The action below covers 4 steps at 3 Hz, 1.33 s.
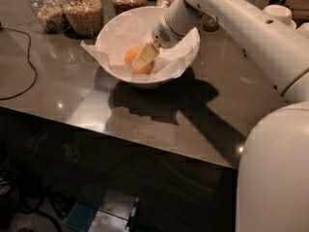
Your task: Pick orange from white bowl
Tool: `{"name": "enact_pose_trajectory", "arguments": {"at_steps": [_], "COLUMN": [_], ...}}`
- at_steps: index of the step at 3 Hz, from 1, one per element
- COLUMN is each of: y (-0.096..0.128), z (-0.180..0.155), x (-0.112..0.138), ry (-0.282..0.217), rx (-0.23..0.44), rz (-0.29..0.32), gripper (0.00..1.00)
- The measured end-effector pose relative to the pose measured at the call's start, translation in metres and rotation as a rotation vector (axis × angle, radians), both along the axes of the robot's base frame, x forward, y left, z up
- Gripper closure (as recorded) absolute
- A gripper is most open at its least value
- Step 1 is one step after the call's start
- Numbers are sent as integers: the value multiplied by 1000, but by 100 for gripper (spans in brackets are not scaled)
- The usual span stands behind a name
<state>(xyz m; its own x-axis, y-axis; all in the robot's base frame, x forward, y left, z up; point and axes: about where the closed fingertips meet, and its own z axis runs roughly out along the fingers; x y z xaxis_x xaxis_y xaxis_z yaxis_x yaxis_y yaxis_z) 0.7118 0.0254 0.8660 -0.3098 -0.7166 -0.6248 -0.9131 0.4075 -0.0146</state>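
Orange (130,58) low inside the white bowl (145,83), on the crumpled white paper (91,49) lining it, a little nearer the bowl's front wall than its back. Jaws down in the bowl as well, right at the orange, their pale yellowish tip slanted across the fruit's right side as seen and hiding part of it. Clenched or released? Cannot tell, with only the near side showing. No clear gap visible between tip and fruit.

White arm (227,18) slanting down into the bowl from above and beyond its right rim as seen, with the rounded end of it hanging over the bowl's middle.

Bowl upright on the grey desk (63,95). One paper corner poking out over the bowl's left rim, another fold draped over the right rim. Dark shadow on the desk just in front of the bowl and off to its right.

Behind the bowl, a row of glass jars (84,11) with grainy fill, the nearest just beside the back-left rim. Well left of the bowl, a black cable (35,74) curving over the desk. Well right of the bowl and further back, small white dishes (280,14). In front of the bowl and to its right, the big white robot body (275,178).
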Motion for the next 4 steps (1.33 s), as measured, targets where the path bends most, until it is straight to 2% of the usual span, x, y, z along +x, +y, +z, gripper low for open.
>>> {"name": "enact_pose_trajectory", "arguments": {"at_steps": [1, 2, 3, 4], "y": [-1, 6, 24, 39], "z": [-9, -21, -22, -12], "x": [-10, -12, -7, -1], "ry": [28, 61, 56, 22], "rx": [0, -11, -29, -35], "rz": [-10, 11, 70, 115], "gripper": [31, 33, 35, 40]}}
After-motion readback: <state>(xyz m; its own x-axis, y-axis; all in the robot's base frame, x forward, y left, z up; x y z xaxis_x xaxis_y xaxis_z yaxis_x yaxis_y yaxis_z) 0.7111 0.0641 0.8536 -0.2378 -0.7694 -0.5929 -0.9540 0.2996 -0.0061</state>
